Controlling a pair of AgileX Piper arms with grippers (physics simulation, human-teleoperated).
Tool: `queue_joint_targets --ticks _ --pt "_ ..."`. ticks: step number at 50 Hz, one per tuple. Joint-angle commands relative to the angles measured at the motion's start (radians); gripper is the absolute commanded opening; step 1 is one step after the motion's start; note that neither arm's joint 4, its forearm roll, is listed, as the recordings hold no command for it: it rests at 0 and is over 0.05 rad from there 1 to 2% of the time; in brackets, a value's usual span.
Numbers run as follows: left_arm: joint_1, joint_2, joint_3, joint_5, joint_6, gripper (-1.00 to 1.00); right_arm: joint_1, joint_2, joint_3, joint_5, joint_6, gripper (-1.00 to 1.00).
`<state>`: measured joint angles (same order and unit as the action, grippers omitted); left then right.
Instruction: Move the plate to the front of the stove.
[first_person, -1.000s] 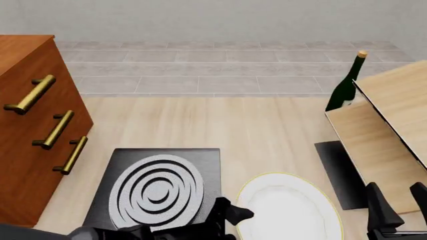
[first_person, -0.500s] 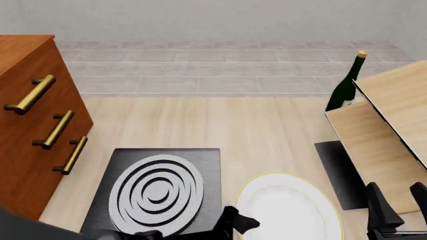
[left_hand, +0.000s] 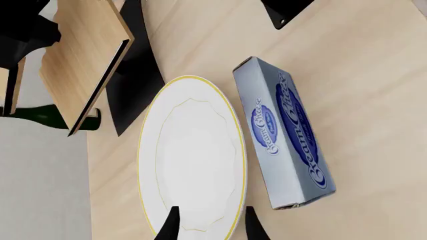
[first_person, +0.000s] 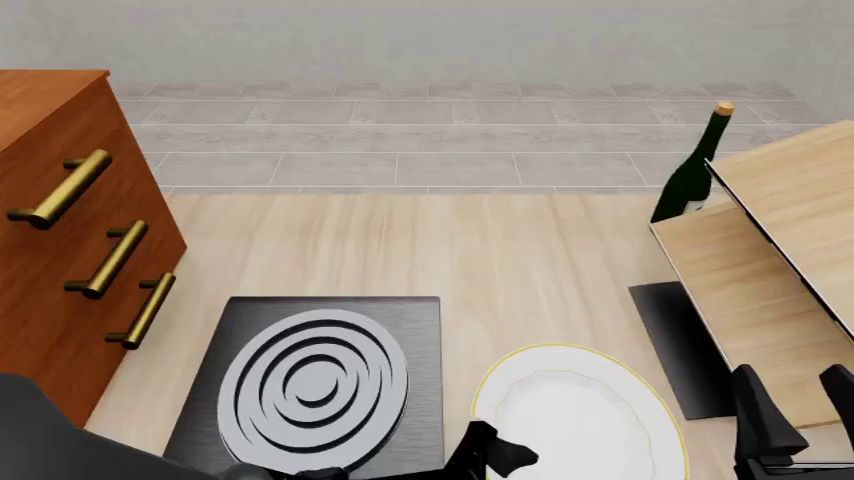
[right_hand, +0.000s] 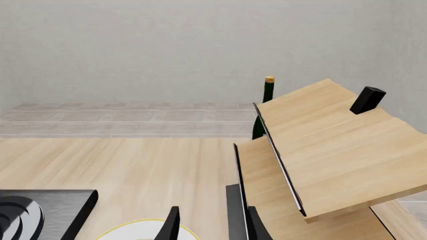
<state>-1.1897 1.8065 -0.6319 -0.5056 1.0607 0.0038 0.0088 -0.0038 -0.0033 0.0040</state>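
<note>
Front view: the white plate (first_person: 577, 415) lies on the table (first_person: 534, 260) just right of the stove (first_person: 314, 380); the left gripper (left_hand: 209, 225) straddles its rim, fingers (left_hand: 168, 227) apart, beside a cream cheese box (left_hand: 285, 135).

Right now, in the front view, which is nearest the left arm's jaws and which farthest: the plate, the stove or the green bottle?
1. plate, right beside the left gripper.
2. stove, to the left.
3. green bottle, far back right.
</note>
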Motion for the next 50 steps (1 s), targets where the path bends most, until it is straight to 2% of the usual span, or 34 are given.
queue_joint_targets --ticks 1,14,15,33,40,46,50 --pt "-0.018 0.054 -0.015 0.011 -0.021 1.0 0.0 0.0 0.0 0.0 0.0 1.0" --pt "-0.03 0.074 -0.036 0.032 -0.034 1.0 0.0 0.0 0.0 0.0 0.0 1.0" --pt "-0.033 0.081 -0.035 0.019 -0.041 -1.0 0.0 0.0 0.0 0.0 0.0 1.0" --pt "-0.046 0.061 -0.036 0.037 -0.048 -1.0 0.0 0.0 0.0 0.0 0.0 1.0" --pt "-0.015 0.04 0.001 -0.029 -0.003 -1.0 0.0 0.0 0.0 0.0 0.0 1.0" --pt "-0.016 -0.018 0.011 -0.018 0.016 -1.0 0.0 0.0 0.0 0.0 0.0 1.0" --pt "0.001 -0.033 0.034 -0.045 0.058 -1.0 0.0 0.0 0.0 0.0 0.001 1.0"
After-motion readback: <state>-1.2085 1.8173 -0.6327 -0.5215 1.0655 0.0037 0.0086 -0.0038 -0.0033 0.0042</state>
